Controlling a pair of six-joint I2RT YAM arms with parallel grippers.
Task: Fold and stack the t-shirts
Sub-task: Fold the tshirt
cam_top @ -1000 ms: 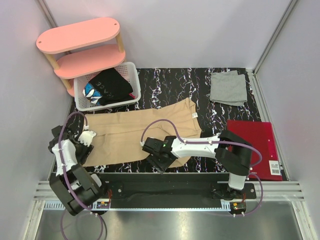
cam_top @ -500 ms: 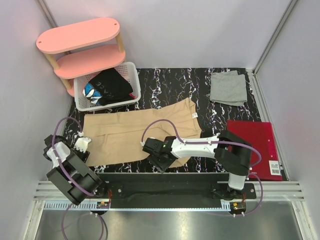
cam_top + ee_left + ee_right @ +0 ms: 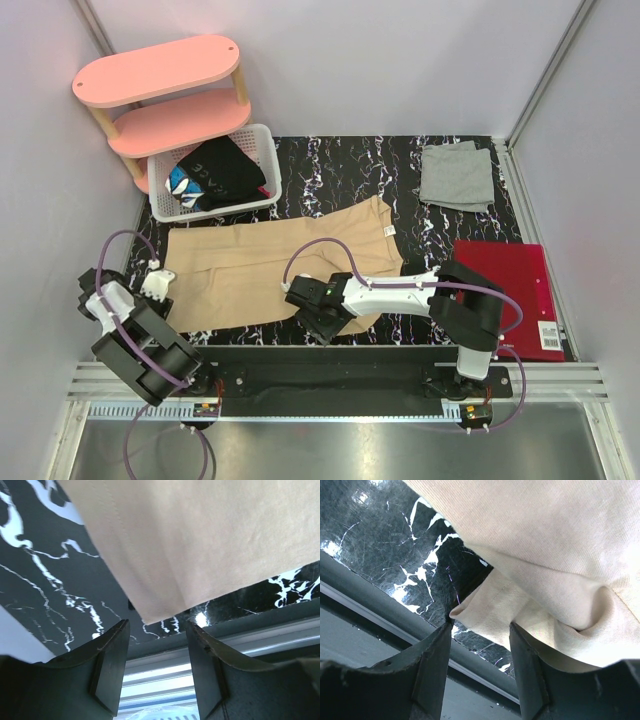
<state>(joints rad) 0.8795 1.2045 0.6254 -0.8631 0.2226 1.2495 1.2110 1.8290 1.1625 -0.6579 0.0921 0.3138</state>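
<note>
Down at the near edge, the right gripper (image 3: 318,318) sits low over the front hem of the tan t-shirt (image 3: 260,270). The wrist view shows its jaws standing moderately apart, with a bunched fold of hem lying across the gap. It looks like cloth between the fingers (image 3: 432,670) rather than a firm pinch, though I would not swear to the pressure.

Over on the left, the left gripper (image 3: 155,283) is just off the shirt's left end, and its jaws are parted too, with nothing in them. From its own camera the near-left corner of the tan cloth lies just ahead of the fingertips (image 3: 111,660), on the black marble table (image 3: 340,165) and not yet between them.

Here is what the next move hangs on. The tan shirt lies flat with its long axis running left to right across the table, so both arms face its near long edge — the right one at the middle, the left one at the corner. A fold away from the arms looks likely, and the left would need to reach in for that corner first.

Further out on the right lies the red folder (image 3: 505,290). Beyond it, in the far right corner, the grey t-shirt (image 3: 457,176) already sits as a compact fold, well apart from the tan one and nearer the right arm. At far left are the white basket (image 3: 258,135) of dark clothes and the pink shelf (image 3: 160,70).
</note>
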